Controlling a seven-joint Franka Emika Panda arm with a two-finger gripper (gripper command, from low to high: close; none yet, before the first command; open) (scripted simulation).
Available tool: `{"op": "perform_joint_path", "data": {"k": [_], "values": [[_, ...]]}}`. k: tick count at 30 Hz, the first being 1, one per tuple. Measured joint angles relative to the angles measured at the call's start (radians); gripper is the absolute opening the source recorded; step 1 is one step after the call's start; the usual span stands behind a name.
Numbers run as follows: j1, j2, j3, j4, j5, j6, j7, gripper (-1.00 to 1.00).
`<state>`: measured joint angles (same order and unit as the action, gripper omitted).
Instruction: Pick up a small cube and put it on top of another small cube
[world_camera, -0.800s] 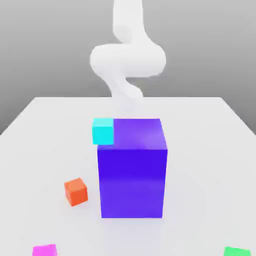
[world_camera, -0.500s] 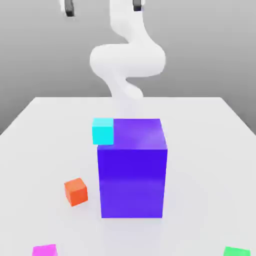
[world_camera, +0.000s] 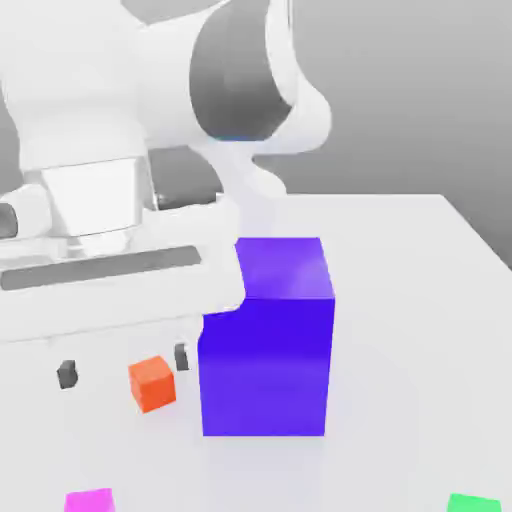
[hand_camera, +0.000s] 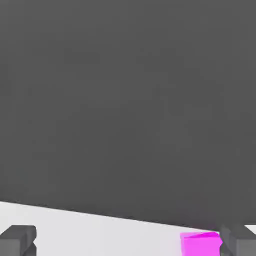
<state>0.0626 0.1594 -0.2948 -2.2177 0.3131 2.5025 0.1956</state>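
White arm bulk crowds your exterior view's left. Below it the gripper (world_camera: 124, 365) hangs with dark fingertips (world_camera: 67, 375) spread wide and nothing between them. The small orange cube (world_camera: 152, 383) sits on the white table (world_camera: 420, 300) between those tips as seen from here, just beside the big purple-blue block (world_camera: 266, 335). The small magenta-pink cube (world_camera: 90, 500) lies at the near left edge, the small green cube (world_camera: 473, 503) at the near right, well apart.

Your hand view puts the magenta-pink cube (hand_camera: 200, 243) just beside one fingertip (hand_camera: 239, 241), ungripped.
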Motion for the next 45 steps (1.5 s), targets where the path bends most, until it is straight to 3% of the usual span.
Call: {"op": "perform_joint_path", "data": {"k": [8,12,13,19,24,37,38,45], "values": [[-0.052,0.252,-0.021,0.017,-0.041,0.089,-0.088,0.0],[-0.099,0.396,0.03,0.049,0.009,0.188,-0.137,0.0],[-0.108,0.418,0.041,0.054,0.019,0.204,-0.144,-1.0],[-0.113,0.43,0.046,0.057,0.024,0.211,-0.148,-1.0],[-0.057,0.296,-0.003,0.026,-0.049,0.11,-0.107,-1.0],[0.272,0.25,0.24,0.065,-0.259,0.05,-0.251,-1.0],[0.296,0.282,0.259,0.082,-0.275,0.067,-0.264,1.0],[0.334,0.315,0.286,0.114,-0.303,0.074,-0.281,1.0]]}}
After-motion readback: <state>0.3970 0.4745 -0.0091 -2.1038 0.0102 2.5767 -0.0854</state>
